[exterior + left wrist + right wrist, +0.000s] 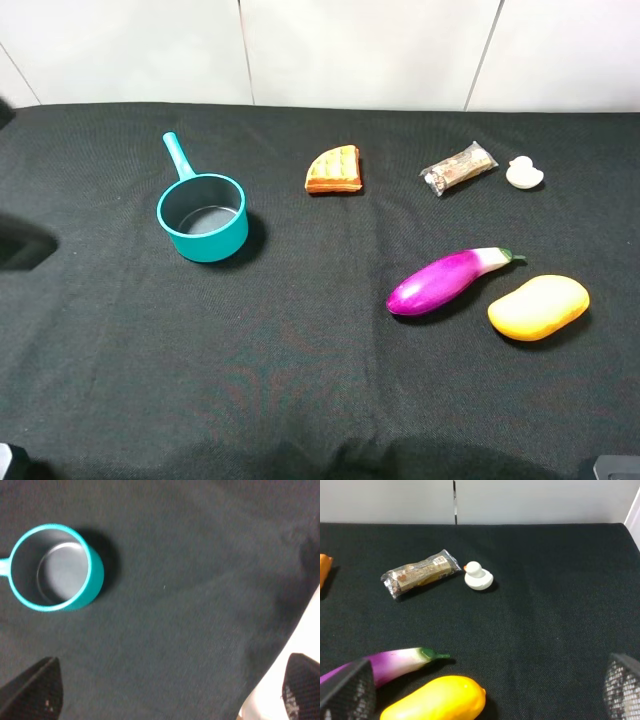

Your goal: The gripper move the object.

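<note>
On the black cloth-covered table [300, 380], going from the left, a teal metal saucepan with a straight handle [202, 215] stands empty and upright; the left gripper [170, 692] hangs above the cloth beside it, its two dark fingertips far apart at the edges of its own view and nothing between them, so it is wide and empty. Further right lies a golden-brown toy waffle wedge [333, 169], then a clear-wrapped brown snack bar [458, 167] and a small white toy duck [523, 174] at the back. Nearer the front sits the glossy purple toy eggplant [445, 281], lying flat with its long axis slanting from the fat purple end at the near left up to the white neck and small green stem [513, 257] at the far right. Just beside it, on its right, rests a yellow-orange toy mango [538, 307], close to the eggplant but not clearly touching. The right gripper [485, 695] is likewise spread wide and holds nothing; in its wrist view the eggplant [390, 664] lies close below and towards one fingertip, stem pointing inward. By my judgement the right arm is much the nearer, and would close across the eggplant's narrow width, keeping clear of the mango.
</note>
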Tool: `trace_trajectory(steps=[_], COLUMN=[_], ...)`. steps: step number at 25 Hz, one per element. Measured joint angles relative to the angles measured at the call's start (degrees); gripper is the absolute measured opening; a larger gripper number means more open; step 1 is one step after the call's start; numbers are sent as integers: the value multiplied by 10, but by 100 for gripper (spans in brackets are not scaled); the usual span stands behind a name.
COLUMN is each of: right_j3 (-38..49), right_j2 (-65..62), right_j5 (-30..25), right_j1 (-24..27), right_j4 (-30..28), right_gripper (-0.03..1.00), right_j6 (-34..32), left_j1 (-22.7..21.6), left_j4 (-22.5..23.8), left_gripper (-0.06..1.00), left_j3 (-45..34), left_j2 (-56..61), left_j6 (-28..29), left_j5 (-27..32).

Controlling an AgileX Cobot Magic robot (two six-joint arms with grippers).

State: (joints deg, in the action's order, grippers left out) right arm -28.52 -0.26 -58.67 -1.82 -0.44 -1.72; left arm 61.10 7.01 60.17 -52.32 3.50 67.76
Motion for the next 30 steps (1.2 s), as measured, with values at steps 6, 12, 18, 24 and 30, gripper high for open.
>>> trace_trajectory(steps=[6,12,18,24,30], right_j3=[0,0,0,0,0], right_j2=[0,0,0,0,0], right_j5=[0,0,0,0,0], right_j1=[0,0,0,0,0], right_j4=[0,0,0,0,0], right_gripper=[69,69,69,69,69], right_j6=[0,0,0,0,0], left_j1=[-74,-177,-279,-369,-432], left_j4=[-5,-20,-21,-23,-37], left_gripper=[99,99,99,99,99], left_j3=[-61,-133,-210,-284,-319], left_j2=[63,145,235,329,410], left_j6=[0,-4,-14,-16,-56], left_j5=[-4,-21,-33,-65,-71])
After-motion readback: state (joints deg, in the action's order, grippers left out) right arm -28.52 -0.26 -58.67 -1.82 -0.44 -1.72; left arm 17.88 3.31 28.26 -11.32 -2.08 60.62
